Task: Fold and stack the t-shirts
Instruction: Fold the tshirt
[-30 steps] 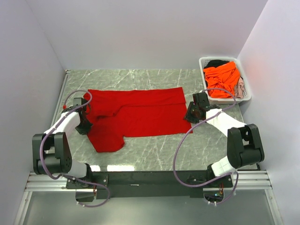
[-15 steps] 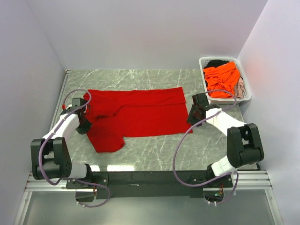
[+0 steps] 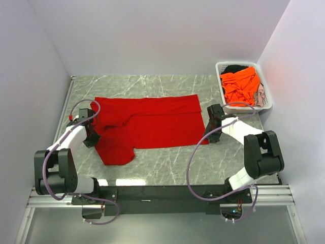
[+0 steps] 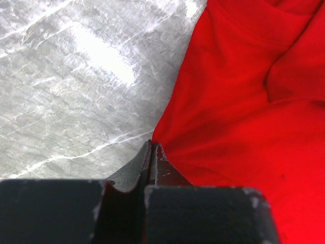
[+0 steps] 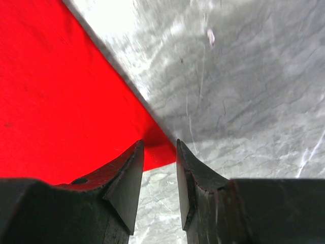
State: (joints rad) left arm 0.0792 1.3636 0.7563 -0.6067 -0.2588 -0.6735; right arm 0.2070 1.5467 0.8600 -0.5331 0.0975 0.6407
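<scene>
From my left wrist, the bright red cloth t-shirt [image 4: 244, 101] runs off the top, right and bottom edges. Its border is lost between the pressed-together fingers of my left gripper [image 4: 151, 152] — how much cloth sits inside I cannot tell. At my right gripper [image 5: 159, 152] the shirt's corner passes behind one finger [image 5: 122, 183]. From above, both pairs of fingertips are hidden beneath the gripper bodies. In the white slotted plastic basket [image 3: 244, 109] a vivid orange cloth shirt [image 3: 241, 86] covers dark cloth [image 3: 234, 68] and pale cloth [image 3: 260, 95] — too little shows to name them.

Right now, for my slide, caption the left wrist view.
Left end effector shut on edge of bright red cloth t-shirt.
</scene>
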